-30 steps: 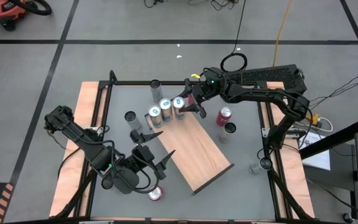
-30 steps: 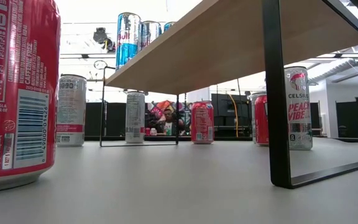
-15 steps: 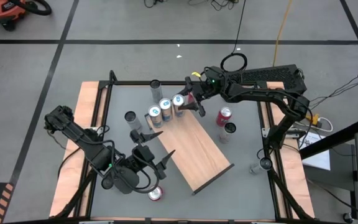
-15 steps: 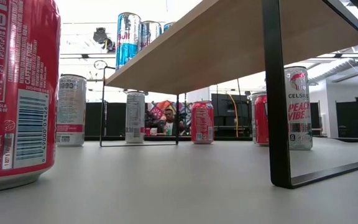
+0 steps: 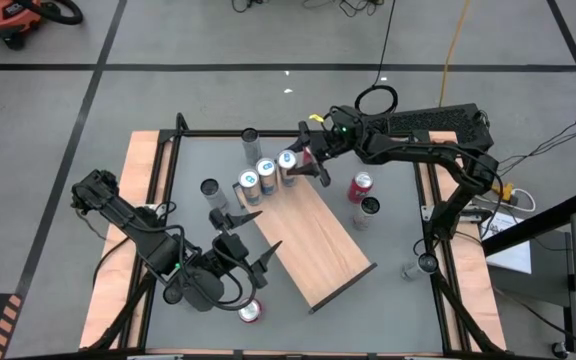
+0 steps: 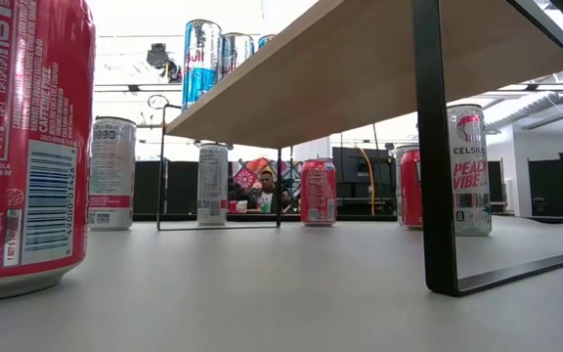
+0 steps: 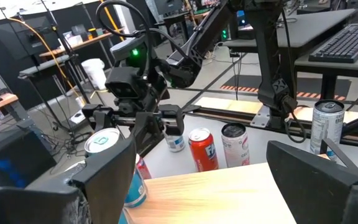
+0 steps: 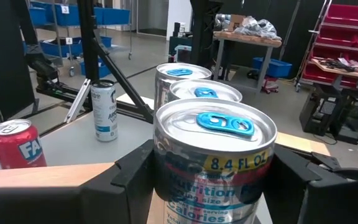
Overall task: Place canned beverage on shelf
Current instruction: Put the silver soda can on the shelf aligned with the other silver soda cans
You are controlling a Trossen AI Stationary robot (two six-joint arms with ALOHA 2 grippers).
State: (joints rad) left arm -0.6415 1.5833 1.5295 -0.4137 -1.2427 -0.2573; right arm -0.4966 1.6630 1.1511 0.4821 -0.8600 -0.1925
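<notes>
The shelf (image 5: pixel 318 245) is a light wooden board on a black frame, set slantwise in the middle of the table. Three slim cans with blue tabs stand in a row at its far left end (image 5: pixel 247 182) (image 5: pixel 266 170). My right gripper (image 5: pixel 304 164) is shut on the third can of the row (image 8: pixel 213 162), the one nearest the far edge. In the low view the row shows on top of the board (image 6: pixel 201 59). My left gripper (image 5: pixel 244 254) hangs open above the shelf's near left side, with nothing between its fingers (image 7: pixel 104 180). My right gripper pinches the can's round side wall (image 8: pixel 166 174) just below the top rim, one finger on either side. The fingers (image 8: pixel 306 180) come level from the table's far right. The can stands upright next to the other two; I cannot tell whether its bottom rests on the board.
Loose cans stand on the grey table: a red one near the front edge (image 5: pixel 251 312), a grey one left of the shelf (image 5: pixel 209 188), one at the far side (image 5: pixel 250 135), a red and a dark-topped one right of the shelf (image 5: pixel 360 186) (image 5: pixel 370 207), another by the right rail (image 5: pixel 427 264).
</notes>
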